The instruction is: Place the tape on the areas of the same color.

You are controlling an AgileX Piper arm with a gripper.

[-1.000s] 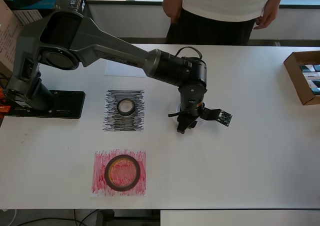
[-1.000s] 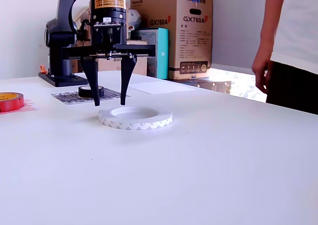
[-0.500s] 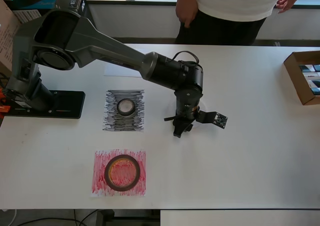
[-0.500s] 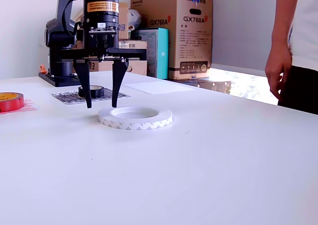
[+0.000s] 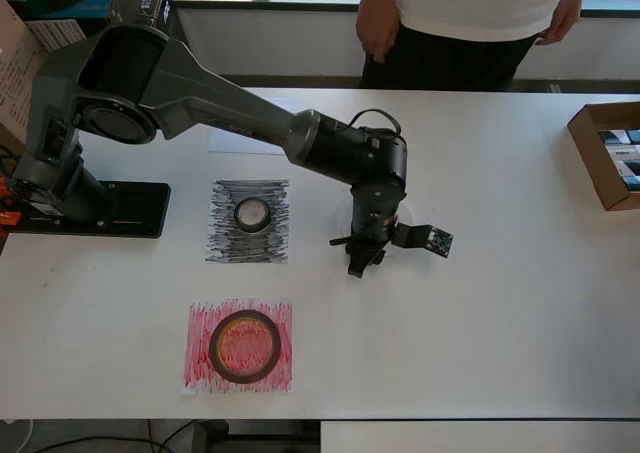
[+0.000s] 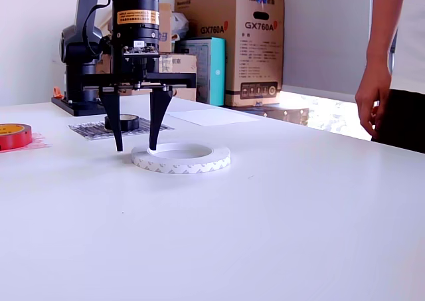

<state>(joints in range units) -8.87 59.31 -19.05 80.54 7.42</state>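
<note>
The wide white tape lies flat on the bare tabletop, and in the overhead view my wrist mostly hides it. My gripper stands open and points straight down. Its fingertips sit low at the roll's rim on the exterior view's left, one outside it and one over the hole. The small black tape rests on the black scribbled area. The dark-red tape rests on the red scribbled area. The plain white area lies beyond, partly under my arm.
A person stands at the table's far edge, one hand hanging at the exterior view's right. An open cardboard box sits at the overhead view's right edge. My arm's base stands at its left. Boxes are stacked behind.
My gripper has shifted a little towards the exterior view's left and sunk lower, its open fingertips now down at the white roll's rim. The person has shifted along the far edge.
</note>
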